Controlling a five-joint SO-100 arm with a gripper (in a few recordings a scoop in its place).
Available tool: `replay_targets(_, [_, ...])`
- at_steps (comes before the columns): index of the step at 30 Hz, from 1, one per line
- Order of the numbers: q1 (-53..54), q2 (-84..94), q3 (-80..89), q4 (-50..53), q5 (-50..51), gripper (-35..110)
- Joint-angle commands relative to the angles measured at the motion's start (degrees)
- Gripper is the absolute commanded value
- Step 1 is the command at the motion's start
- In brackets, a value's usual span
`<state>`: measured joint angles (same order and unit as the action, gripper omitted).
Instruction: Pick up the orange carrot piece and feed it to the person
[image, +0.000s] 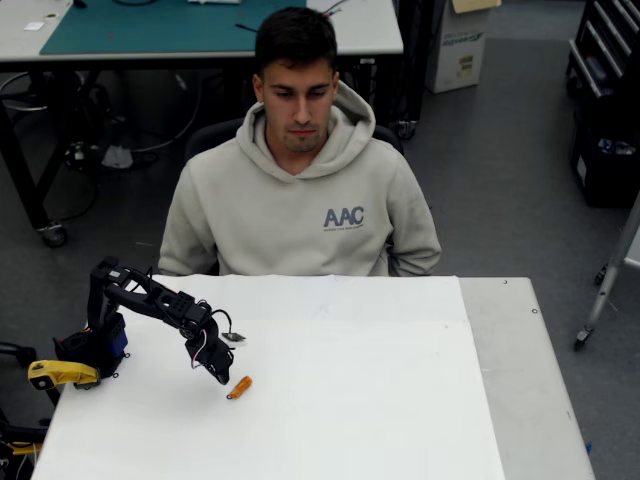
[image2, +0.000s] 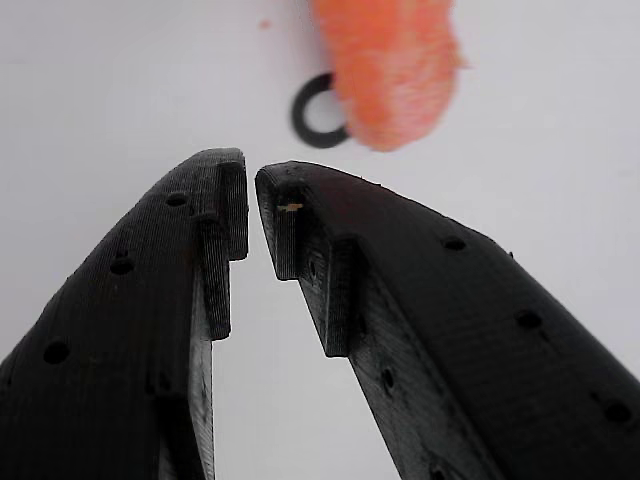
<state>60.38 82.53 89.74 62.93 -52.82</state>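
1. Carrot (image2: 392, 70): cut off by the top edge in the wrist view and blurred. In the overhead view the carrot (image: 239, 387) is seen whole, lying on the table, just right of the fingertips, in the left half of the tabletop.
2. Ring (image2: 318, 112): a small black ring mark is seen in the wrist view on the white surface, partly hidden behind the carrot; what it is cannot be told.
3. Gripper (image2: 251, 200): the jaws are nearly closed, only a narrow gap being left at the tips, and nothing is held between them. A pale speck is noted on the right fingertip. In the overhead view the gripper (image: 222, 372) is pointed down toward the table; its opening cannot be read there.
4. Table (image: 400, 400): a white top with a grey strip along the right side.
5. Clamp (image: 58, 373): a yellow part is seen at the arm's base, at the table's left edge.
6. Person (image: 300, 200): seated behind the table's far edge, in a beige-grey hoodie marked "AAC"; the hands are hidden below the table.
7. Room: grey floor; a bench (image: 150, 25) with a green mat stands behind the person.
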Motion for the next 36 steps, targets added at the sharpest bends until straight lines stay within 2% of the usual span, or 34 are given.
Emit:
replay_targets(1, [0.97, 3.25, -4.66, 0.44, -0.09, -3])
replay_targets(20, [0.44, 2.46, -4.92, -0.35, -0.53, -1])
replay_targets(31, [0.44, 2.46, -5.01, -0.44, -0.62, 20])
replay_targets(36, [-0.26, 2.37, -5.01, -0.44, -0.62, 19])
